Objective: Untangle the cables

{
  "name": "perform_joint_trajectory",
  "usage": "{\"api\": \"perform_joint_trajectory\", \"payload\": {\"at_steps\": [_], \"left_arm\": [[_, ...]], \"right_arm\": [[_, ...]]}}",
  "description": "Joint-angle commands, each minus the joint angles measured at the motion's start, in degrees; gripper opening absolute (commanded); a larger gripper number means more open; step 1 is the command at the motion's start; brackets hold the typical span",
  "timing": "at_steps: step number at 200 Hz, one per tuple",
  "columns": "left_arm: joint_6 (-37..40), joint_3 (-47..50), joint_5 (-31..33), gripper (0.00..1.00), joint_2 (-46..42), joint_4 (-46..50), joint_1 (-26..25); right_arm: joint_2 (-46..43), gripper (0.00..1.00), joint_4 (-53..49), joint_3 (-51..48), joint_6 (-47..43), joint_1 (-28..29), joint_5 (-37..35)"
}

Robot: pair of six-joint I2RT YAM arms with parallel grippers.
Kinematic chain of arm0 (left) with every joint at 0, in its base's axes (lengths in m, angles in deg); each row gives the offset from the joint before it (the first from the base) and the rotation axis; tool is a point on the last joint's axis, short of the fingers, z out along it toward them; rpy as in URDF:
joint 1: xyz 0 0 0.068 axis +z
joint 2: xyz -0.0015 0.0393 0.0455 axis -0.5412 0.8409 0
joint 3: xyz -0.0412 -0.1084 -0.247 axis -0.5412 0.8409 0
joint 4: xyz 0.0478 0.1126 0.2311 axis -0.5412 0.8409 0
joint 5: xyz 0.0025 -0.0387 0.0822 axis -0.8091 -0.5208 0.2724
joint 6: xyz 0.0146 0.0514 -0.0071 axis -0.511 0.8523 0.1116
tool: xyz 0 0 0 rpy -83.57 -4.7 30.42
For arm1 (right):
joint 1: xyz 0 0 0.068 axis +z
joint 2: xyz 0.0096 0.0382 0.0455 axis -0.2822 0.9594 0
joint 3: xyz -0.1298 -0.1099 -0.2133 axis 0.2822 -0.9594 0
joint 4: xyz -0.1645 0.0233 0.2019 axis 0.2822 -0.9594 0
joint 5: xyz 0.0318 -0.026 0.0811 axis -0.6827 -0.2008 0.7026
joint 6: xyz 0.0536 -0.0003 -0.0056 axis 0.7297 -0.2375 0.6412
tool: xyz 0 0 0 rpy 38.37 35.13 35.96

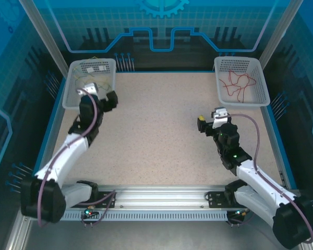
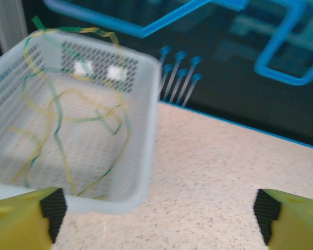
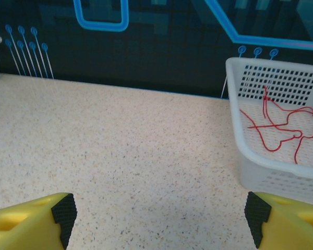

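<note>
Top view: left gripper (image 1: 94,89) is hovering at the near rim of the left basket (image 1: 94,61), upper left of the frame. Its jaws are standing spread wide and holding nothing. In the left wrist view the left gripper (image 2: 156,208) is showing its yellow, black-padded tips at the two bottom corners, with bare table between them.

The green and yellow cables (image 1: 96,79) are lying inside the left basket, looping loosely over each other. In the left wrist view the green and yellow cables (image 2: 68,117) are sprawling across the basket floor in the left half of the frame. One strand is arching up above the back wall of the left basket (image 2: 146,120). That view is blurring, so I cannot tell the strand count.

The right gripper (image 1: 208,121) is hanging over the open table (image 1: 156,140), right of centre in the top view and just off the near left corner of the right basket (image 1: 237,59) at upper right. Its jaws are spread too and gripping nothing. In the right wrist view the right gripper (image 3: 156,213) is showing its tips at the two bottom corners, over speckled table.

The red cables (image 1: 239,83) are lying in the right basket, crossing in loose loops. In the right wrist view the red cables (image 3: 279,125) are sitting at the right edge of the frame, inside the right basket (image 3: 261,172).
</note>
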Motion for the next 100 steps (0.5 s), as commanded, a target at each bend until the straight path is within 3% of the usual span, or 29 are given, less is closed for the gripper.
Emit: {"api": "perform_joint_trajectory", "payload": {"at_steps": [1, 17, 32, 39, 55, 78, 91, 100], "left_arm": [[3.98, 8.96, 5.00, 0.99, -2.84, -15.75, -2.59], [5.23, 13.68, 3.85, 0.99, -4.26, -16.30, -3.47], [7.23, 18.01, 7.16, 0.99, -4.51, -16.84, -3.86], [9.49, 20.47, 8.38, 0.99, -4.16, -19.49, -3.85], [15.84, 26.33, 8.05, 0.99, -2.51, -29.75, -3.78], [18.39, 29.79, 10.71, 0.99, 6.27, -43.37, -2.56], [18.91, 28.87, 6.44, 0.99, 13.03, -48.27, -0.85], [20.97, 27.25, 6.82, 0.99, 15.29, -47.99, -1.82]], "right_arm": [[1.93, 0.88, 4.70, 1.20, -3.35, -0.43, 0.44], [2.64, 0.89, 6.94, 0.88, -3.43, -1.39, -2.53], [4.40, 0.89, 13.79, -2.00, -4.11, -3.91, -2.10], [5.59, 0.98, 15.44, -2.78, -4.24, -4.97, -2.35], [8.99, 0.99, 13.24, -1.60, -4.18, -6.64, -5.32], [15.29, 0.98, 13.02, -0.36, -5.19, -7.71, -9.16], [18.52, 0.99, 16.37, -1.26, -6.42, -8.86, -9.62], [21.11, 0.99, 16.63, -0.70, -4.63, -10.93, -9.07]]}}
